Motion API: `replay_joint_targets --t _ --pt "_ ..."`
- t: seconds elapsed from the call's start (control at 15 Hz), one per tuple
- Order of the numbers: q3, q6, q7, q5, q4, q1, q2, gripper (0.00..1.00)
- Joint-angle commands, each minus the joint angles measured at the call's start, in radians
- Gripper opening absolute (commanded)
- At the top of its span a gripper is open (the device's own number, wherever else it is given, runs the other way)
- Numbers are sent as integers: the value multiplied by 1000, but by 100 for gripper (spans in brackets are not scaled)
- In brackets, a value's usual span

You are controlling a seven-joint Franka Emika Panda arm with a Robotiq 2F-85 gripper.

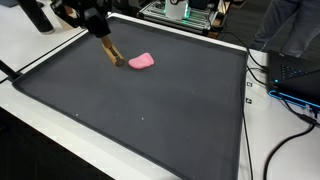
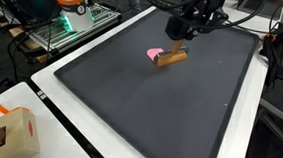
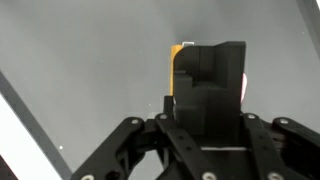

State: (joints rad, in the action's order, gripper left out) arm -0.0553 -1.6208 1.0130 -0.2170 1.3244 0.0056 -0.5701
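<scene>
Wooden block [image 1: 112, 53], tilted, is clamped in the closed hand [image 1: 102, 39]. Its lower end is above the black mat [image 1: 150, 120] near one corner, just beside a pink piece [image 1: 142, 62]. Judged step: block being worked up against the pink piece. The next move calls for a firm grip and low, slow travel.

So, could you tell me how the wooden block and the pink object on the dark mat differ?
The wooden block is brown, long and straight-edged; the pink object is rounded and low. The block slants up toward the gripper; the pink object lies flat, untouched. Only the pink object rests on the dark mat.
</scene>
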Motion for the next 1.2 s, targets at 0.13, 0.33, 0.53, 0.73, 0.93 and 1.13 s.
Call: replay_joint_targets --t 0.13,0.33,0.53,0.73,0.93,1.13 --pt "-18 5 9 -37 8 34 1 48" --pt "-18 5 14 -41 10 35 2 48" --pt "-19 -8 -19 -55 40 53 22 23" --pt "-35 -75 -94 -51 116 81 74 23" --pt "-45 -154 -212 -51 206 108 127 23" --pt "-55 -220 -331 -58 319 131 190 23"
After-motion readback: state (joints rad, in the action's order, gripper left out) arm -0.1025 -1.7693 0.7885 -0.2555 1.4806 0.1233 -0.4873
